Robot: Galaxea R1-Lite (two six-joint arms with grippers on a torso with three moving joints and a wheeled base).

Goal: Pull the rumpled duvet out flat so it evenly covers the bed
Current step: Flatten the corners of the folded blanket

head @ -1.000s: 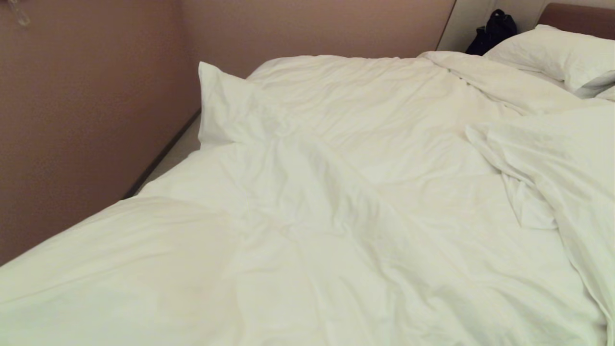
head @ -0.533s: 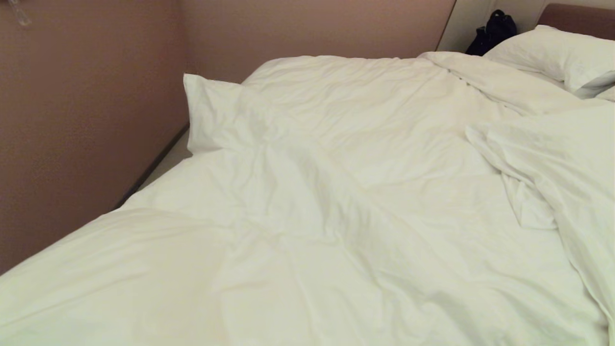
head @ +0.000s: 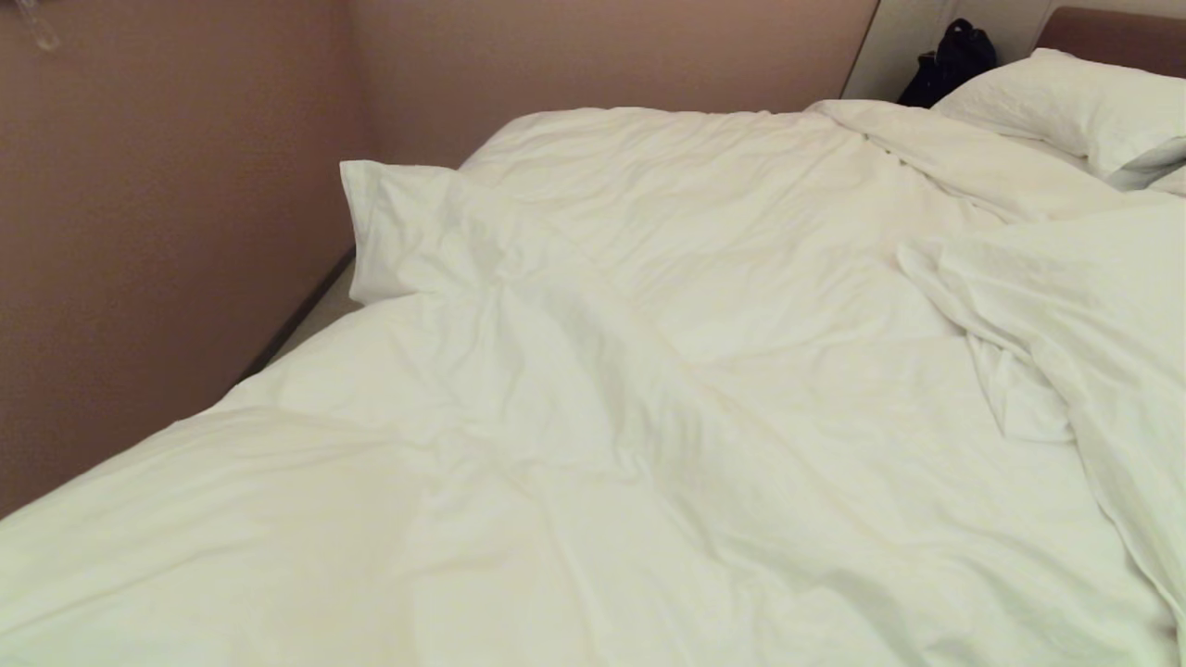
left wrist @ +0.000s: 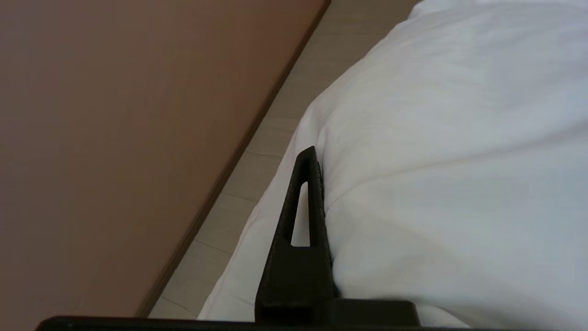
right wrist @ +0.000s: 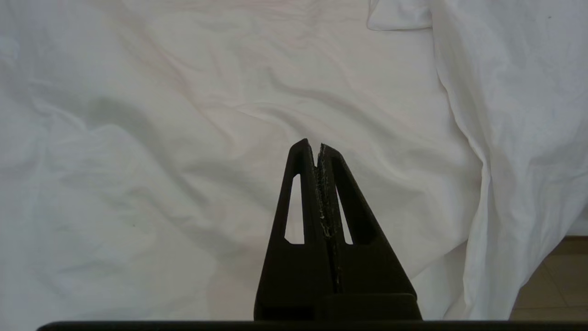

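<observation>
I have the duvet's edge clamped.
My left gripper point(left wrist: 317, 158) pinches the duvet point(head: 649, 389) at the bed's wall-side edge; right gripper point(right wrist: 317, 149) hangs clenched, empty, above it.

1. A dusty-pink wall point(head: 167, 232) runs along the room's side and meets a second pink wall point(head: 602, 51) in a corner.
2. At the side wall's foot, a dark skirting board point(head: 301, 320) edges a strip of pale tiled floor point(left wrist: 257, 151).
3. Far from that corner, a dark bag point(head: 950, 60) sits against a cream panel point(head: 903, 42).
</observation>
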